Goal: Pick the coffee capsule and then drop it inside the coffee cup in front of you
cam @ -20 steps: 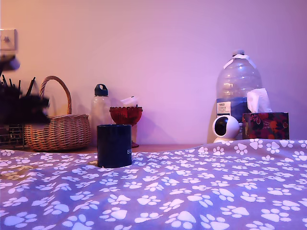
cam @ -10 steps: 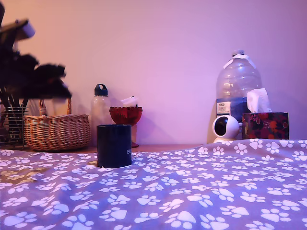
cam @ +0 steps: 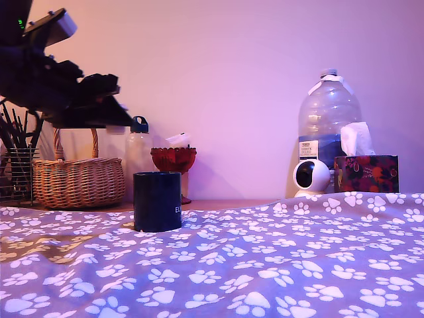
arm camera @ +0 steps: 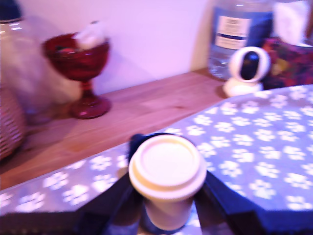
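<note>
We find the coffee capsule (arm camera: 167, 172) standing upright in the wrist view, its short axis vertical and its flat rimmed top turned toward the camera. It sits between the two dark fingers (arm camera: 105, 203) of the pincer (arm camera: 166, 205), which press against its body on either side; the pincer is clenched on the capsule, opened only as far as the pod's width.

In the exterior view the pincer (cam: 112, 114) is a dark shape held in the air, above the coffee cup (cam: 158, 201) and toward the exterior view's left of it. We cannot make out the capsule in that view.

The coffee cup stands upright on the paw-print cloth (cam: 265, 265), its opening facing up and white lettering on its side. Behind the cup, on the wooden worktop (arm camera: 146, 105), stands a red glass goblet (cam: 174, 161). A clear bottle with a dark cap (cam: 138, 149) stands just beside the goblet, and a wicker basket (cam: 78, 180) sits to the exterior view's left of the cup. Well off to the exterior view's right of the cup we note a large water jug (cam: 329, 126), a small white camera (cam: 311, 177) and a tissue box (cam: 366, 172).
</note>
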`<control>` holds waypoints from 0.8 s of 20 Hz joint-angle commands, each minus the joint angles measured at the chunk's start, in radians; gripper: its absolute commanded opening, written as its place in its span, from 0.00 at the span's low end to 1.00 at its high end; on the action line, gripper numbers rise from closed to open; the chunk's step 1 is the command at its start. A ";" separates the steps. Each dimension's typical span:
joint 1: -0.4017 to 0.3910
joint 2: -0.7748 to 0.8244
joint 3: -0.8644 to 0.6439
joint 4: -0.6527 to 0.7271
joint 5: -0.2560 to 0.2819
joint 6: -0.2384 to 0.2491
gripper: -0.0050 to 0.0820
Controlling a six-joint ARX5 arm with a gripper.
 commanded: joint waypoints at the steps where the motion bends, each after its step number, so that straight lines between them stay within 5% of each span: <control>1: -0.009 -0.003 -0.009 0.013 0.005 0.000 0.28; 16: -0.011 -0.003 0.027 -0.094 0.011 0.000 0.28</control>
